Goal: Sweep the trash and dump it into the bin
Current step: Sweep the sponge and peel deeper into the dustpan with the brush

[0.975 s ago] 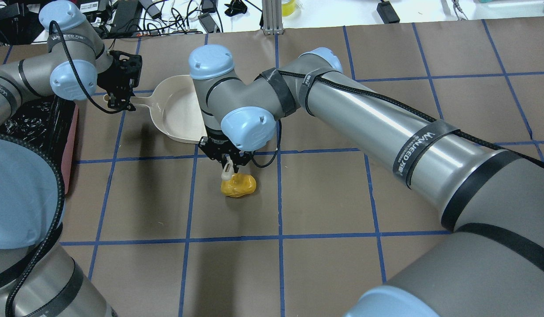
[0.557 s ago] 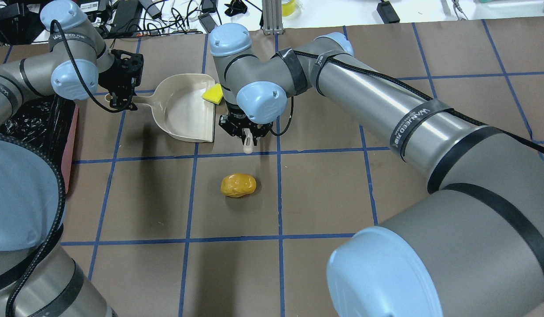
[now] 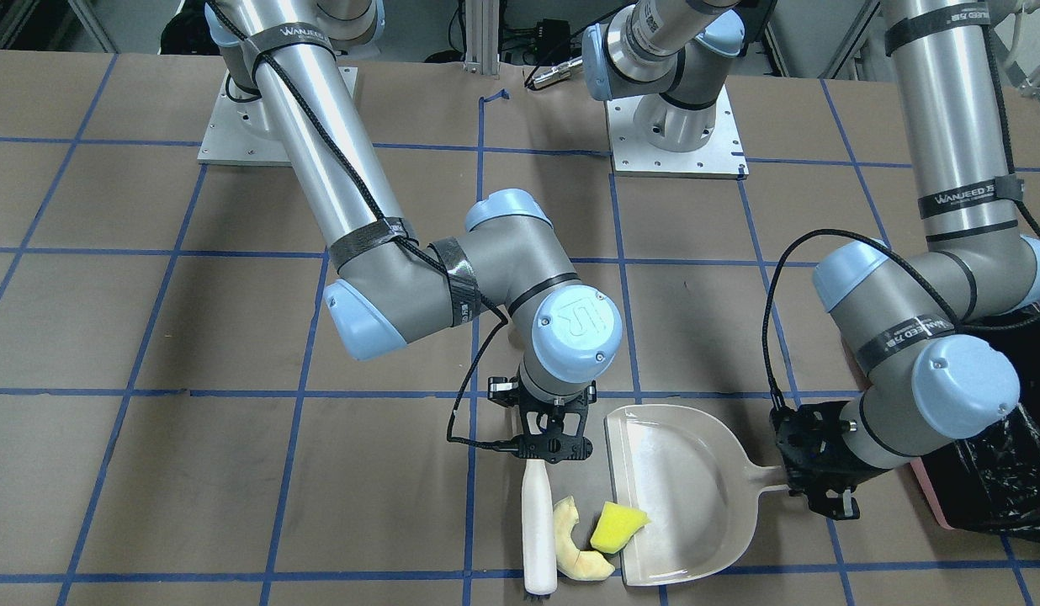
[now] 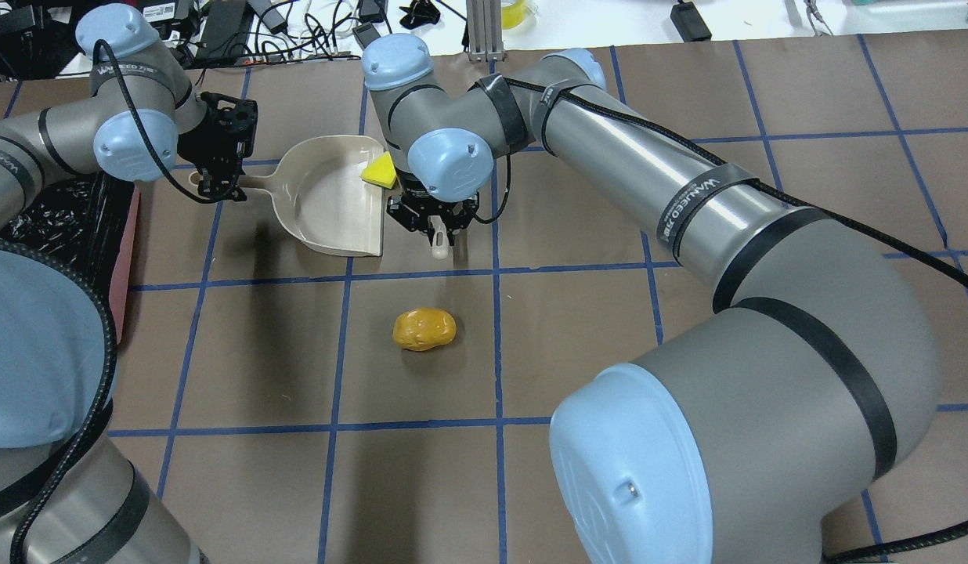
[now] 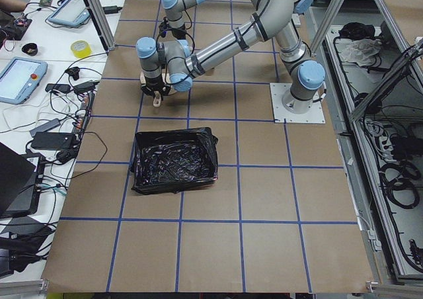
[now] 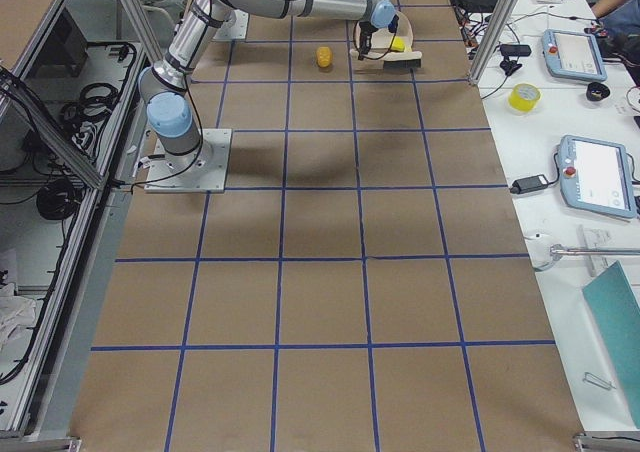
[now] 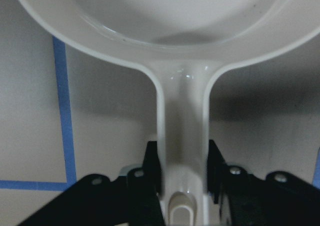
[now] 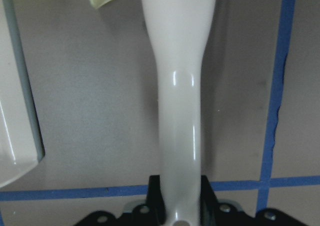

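Low down, the left gripper (image 3: 796, 486) clamps the dustpan (image 3: 697, 497), right gripper (image 3: 547, 459) the brush (image 3: 538, 530).

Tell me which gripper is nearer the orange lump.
Right. The right gripper, shut on the brush, sits just beyond the lump, by the mouth of the dustpan; the left gripper clamps its handle, farther off on the robot's left.
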You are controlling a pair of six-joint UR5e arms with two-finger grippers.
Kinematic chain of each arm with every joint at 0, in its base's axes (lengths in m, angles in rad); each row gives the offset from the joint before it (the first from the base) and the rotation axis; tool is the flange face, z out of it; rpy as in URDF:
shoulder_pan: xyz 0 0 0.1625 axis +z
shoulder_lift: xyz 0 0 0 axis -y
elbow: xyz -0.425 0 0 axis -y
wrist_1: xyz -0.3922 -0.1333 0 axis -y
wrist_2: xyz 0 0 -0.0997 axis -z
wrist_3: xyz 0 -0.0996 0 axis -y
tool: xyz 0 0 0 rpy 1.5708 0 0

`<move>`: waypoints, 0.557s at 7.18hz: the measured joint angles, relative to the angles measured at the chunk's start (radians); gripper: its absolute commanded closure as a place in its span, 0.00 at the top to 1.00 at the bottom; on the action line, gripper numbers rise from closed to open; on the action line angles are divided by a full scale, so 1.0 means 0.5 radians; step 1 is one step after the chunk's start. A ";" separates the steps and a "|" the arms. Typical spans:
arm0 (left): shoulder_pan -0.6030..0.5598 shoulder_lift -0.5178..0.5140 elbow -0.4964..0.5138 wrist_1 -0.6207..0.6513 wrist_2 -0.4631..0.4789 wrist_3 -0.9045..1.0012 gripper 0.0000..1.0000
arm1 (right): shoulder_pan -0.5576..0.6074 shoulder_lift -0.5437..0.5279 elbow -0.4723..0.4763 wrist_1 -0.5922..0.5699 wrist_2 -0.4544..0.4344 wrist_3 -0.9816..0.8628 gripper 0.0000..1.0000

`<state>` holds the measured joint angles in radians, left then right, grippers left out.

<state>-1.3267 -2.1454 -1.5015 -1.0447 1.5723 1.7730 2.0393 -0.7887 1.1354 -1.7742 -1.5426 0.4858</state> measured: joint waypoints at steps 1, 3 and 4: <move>0.000 0.001 -0.002 0.000 0.000 -0.001 0.05 | 0.009 0.014 -0.005 -0.006 0.018 -0.002 0.00; 0.000 0.002 -0.009 0.001 -0.003 -0.001 0.05 | 0.070 0.050 -0.014 -0.034 0.065 0.009 0.00; 0.000 0.004 -0.015 0.002 -0.003 -0.002 0.05 | 0.108 0.060 -0.023 -0.059 0.111 0.016 0.00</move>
<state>-1.3269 -2.1434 -1.5091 -1.0436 1.5708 1.7721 2.0931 -0.7587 1.1238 -1.8036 -1.4870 0.4940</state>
